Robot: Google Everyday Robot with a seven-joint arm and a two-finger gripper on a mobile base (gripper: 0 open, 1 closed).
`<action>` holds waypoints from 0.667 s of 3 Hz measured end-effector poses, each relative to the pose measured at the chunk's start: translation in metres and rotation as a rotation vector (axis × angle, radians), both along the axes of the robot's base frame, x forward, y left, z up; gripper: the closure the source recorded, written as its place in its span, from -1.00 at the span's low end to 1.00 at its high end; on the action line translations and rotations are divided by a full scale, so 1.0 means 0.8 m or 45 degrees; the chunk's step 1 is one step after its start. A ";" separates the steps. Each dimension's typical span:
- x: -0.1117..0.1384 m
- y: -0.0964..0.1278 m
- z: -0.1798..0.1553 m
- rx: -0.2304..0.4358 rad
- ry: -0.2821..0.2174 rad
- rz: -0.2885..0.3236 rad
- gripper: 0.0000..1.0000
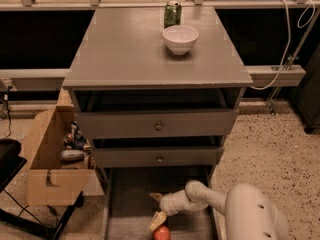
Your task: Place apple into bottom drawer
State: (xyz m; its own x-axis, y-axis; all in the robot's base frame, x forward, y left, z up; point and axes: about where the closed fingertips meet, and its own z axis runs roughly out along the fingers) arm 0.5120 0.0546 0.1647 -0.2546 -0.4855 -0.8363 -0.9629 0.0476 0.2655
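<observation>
Our gripper (156,208) hangs low inside the bottom drawer (131,211), fingers spread apart. The apple (161,232) rests free on the drawer floor beside one fingertip, so we judge it delivered.

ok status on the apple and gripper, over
Gripper open, low inside the bottom drawer. Apple on the drawer floor right beside it, not held. Bowl and can up top, no obstruction.
</observation>
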 end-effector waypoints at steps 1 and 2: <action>0.000 0.000 0.000 0.000 0.001 0.000 -1.00; -0.006 -0.002 0.023 -0.026 -0.014 -0.016 -1.00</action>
State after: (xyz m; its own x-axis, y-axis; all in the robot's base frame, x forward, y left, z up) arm 0.5069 0.0533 0.1827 -0.2517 -0.4994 -0.8290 -0.9650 0.0647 0.2540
